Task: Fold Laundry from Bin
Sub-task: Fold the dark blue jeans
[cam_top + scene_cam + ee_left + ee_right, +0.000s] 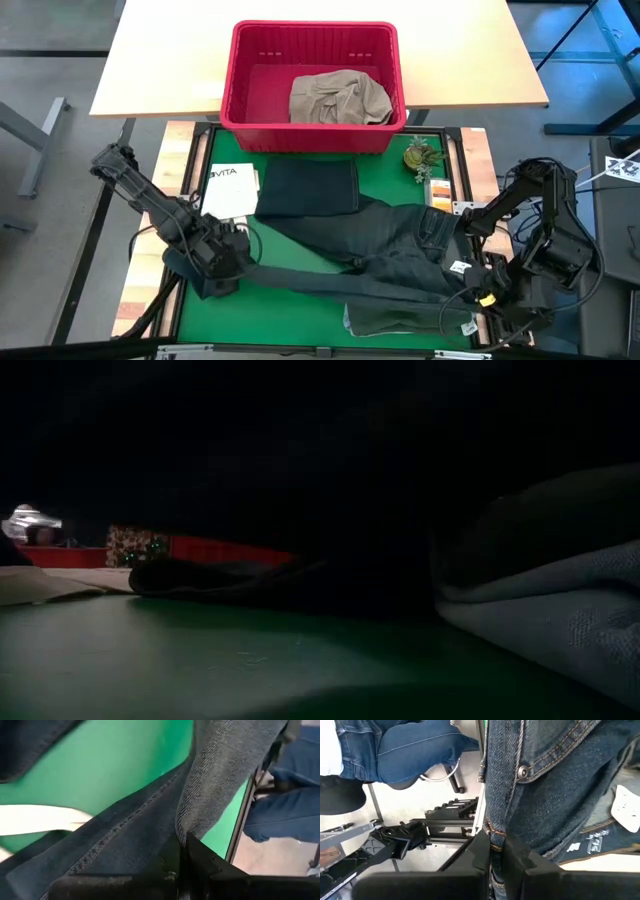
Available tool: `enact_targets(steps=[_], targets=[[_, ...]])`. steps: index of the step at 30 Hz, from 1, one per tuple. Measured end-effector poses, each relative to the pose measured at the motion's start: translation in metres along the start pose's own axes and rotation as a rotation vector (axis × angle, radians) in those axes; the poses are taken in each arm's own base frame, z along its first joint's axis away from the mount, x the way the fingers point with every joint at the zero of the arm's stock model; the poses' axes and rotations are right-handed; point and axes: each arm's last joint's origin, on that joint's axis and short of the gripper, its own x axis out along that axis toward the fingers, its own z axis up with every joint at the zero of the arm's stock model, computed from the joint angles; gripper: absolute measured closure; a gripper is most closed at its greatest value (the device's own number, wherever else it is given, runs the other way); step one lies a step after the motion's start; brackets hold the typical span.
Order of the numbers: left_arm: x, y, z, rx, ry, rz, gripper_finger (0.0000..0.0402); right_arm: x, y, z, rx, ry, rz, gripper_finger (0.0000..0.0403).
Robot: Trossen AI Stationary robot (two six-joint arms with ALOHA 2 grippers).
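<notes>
Both grippers pinched the jeans [400,255] spread over the green mat [300,320]: left gripper [235,262] clamped a leg end, right gripper [478,300] the waistband. One khaki piece [338,97] lay in the bin [240,80].

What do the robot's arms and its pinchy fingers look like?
Both arms are black and made of chunky jointed pieces, with thin black cables looping beside them. The right arm has a small yellow spot near its wrist. The left gripper and right gripper have flat, blocky black fingers.

"VITA" printed on white tote bag [229,189]; jeans label [590,843] print unreadable.
</notes>
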Motion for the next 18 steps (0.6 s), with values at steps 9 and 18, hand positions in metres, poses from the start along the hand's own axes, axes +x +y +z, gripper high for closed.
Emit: enact_targets(steps=[9,18], targets=[[0.016,-0.004,-0.011,-0.075,-0.008,-0.034,0.0391,0.022,0.012,0.006,0.011,0.063,-0.047,0.0375],[0.017,-0.004,-0.011,-0.194,-0.008,-0.029,0.0303,0.038,0.019,0.008,0.026,0.158,-0.077,0.0257]])
